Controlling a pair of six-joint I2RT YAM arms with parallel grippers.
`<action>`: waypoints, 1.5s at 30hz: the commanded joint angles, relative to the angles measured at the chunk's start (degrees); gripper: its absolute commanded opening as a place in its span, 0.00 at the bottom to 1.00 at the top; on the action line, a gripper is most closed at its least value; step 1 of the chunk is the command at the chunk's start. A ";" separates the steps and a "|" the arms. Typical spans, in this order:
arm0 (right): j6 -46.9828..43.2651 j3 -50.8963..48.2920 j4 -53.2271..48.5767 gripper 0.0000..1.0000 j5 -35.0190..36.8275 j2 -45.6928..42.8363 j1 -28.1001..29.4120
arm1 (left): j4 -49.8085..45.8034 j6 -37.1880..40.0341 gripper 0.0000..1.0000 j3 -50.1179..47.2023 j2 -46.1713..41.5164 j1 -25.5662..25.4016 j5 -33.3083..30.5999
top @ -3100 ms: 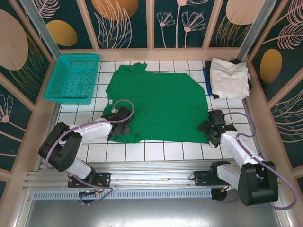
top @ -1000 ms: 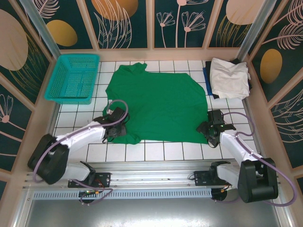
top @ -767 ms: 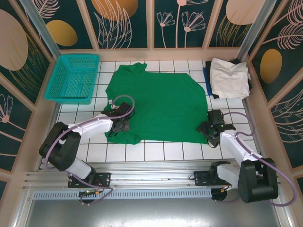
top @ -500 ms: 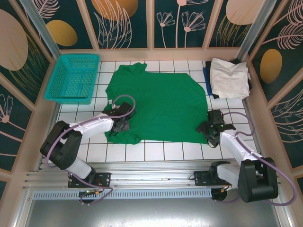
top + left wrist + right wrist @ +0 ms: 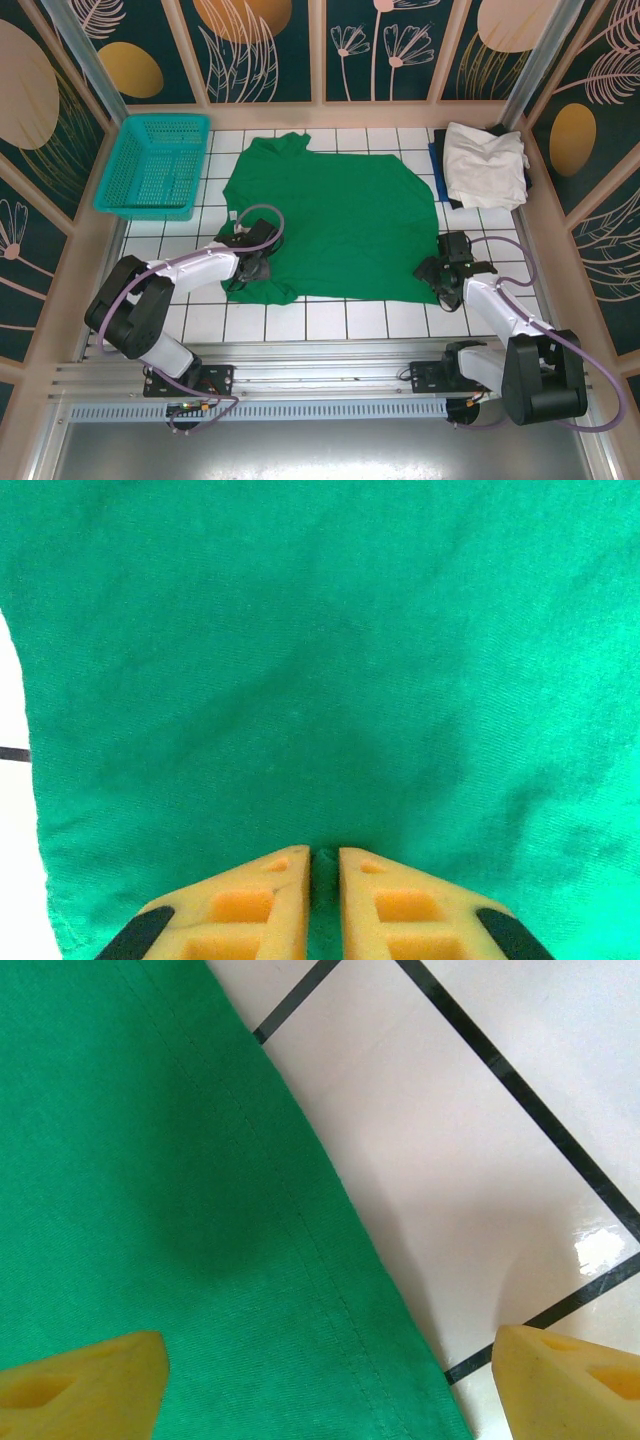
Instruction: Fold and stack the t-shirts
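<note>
L tool (image 5: 323, 857) pinching green tee (image 5: 330, 210) — R tool (image 5: 326, 1362) gaping (over it).

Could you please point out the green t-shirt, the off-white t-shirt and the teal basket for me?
green t-shirt (image 5: 330, 215), top external view, middle of its spread body.
off-white t-shirt (image 5: 485, 165), top external view, upper face of the folded cloth.
teal basket (image 5: 143, 208), top external view, near rim.
</note>
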 commanded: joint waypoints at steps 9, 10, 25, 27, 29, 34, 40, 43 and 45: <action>-0.93 1.39 0.41 0.85 0.00 0.85 0.39 | -2.85 -1.04 0.00 -0.53 -5.57 0.31 -0.20; -0.87 1.39 0.17 0.85 0.00 0.82 0.38 | -3.21 -1.22 0.00 -0.63 -6.39 0.24 0.03; 8.99 2.32 -10.46 0.86 5.90 -6.26 4.94 | -8.12 -3.40 0.00 1.17 -23.84 0.25 -2.37; 11.43 1.51 -11.26 0.86 6.91 -7.34 5.02 | -8.45 -3.09 0.00 3.56 -24.32 0.26 -4.24; 12.64 0.03 -10.01 0.84 4.80 -8.01 5.55 | -8.01 -2.36 0.00 5.65 -24.39 0.28 -4.45; 17.44 -3.66 -7.89 0.76 1.74 -7.83 10.37 | -6.57 -0.85 0.00 8.21 -23.44 0.31 -4.44; 17.70 -4.99 -5.64 0.61 3.51 -6.92 10.54 | -6.32 0.45 0.00 8.59 -23.31 0.25 -5.52; 16.13 -4.25 -4.52 0.50 4.40 -6.92 9.34 | -6.35 0.99 0.00 11.05 -23.42 0.25 -5.98; 14.80 -3.89 -3.34 0.43 4.48 -6.76 8.26 | -6.29 1.45 0.00 11.43 -23.42 0.27 -6.09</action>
